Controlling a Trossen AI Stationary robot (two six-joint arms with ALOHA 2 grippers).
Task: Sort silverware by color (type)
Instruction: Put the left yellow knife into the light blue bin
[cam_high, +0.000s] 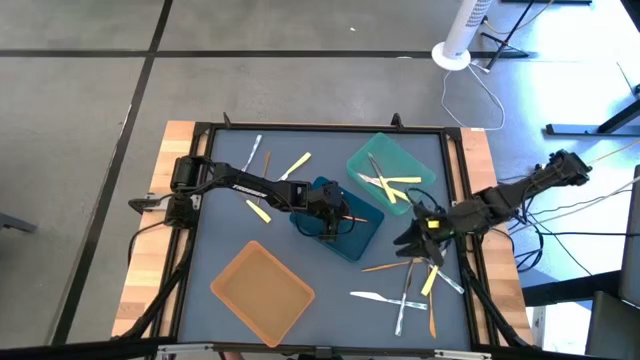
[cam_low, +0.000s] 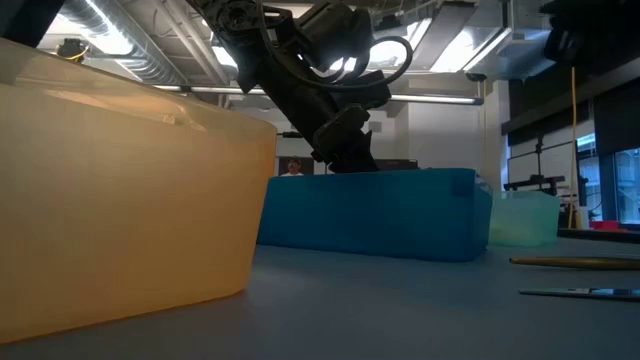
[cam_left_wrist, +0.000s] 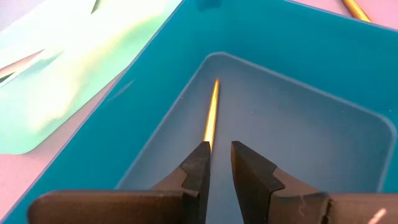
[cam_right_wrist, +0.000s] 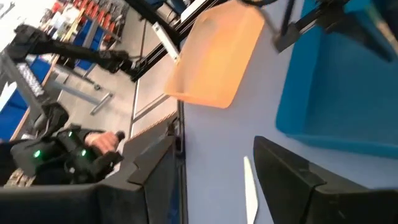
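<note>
My left gripper (cam_left_wrist: 221, 148) (cam_high: 327, 220) reaches down into the blue tray (cam_high: 345, 238), its fingers a narrow gap apart. An orange utensil (cam_left_wrist: 211, 115) (cam_high: 352, 215) lies flat on the tray floor, its near end hidden behind one finger. My right gripper (cam_right_wrist: 217, 165) (cam_high: 410, 238) hovers open, high over the table right of the blue tray, with a white utensil (cam_right_wrist: 250, 190) lying on the table between its fingers. White and yellow pieces lie in the teal tray (cam_high: 420, 160). More silverware is scattered near the far edge (cam_high: 296, 165) and in a pile (cam_high: 405, 290) at the near right. My left gripper stands over the near end of the orange utensil (cam_left_wrist: 208, 140), which lies on the blue tray's floor. One finger (cam_left_wrist: 198, 165) hides that end, so I cannot tell whether the gripper touches it.
An orange tray (cam_high: 262, 290) (cam_low: 120, 190) sits at the table's near left and stands close in the low view. The blue tray's wall (cam_low: 370, 215) hides the left fingertips there. A raised black frame (cam_high: 320, 127) borders the table. A person is seen beyond the table in the right wrist view.
</note>
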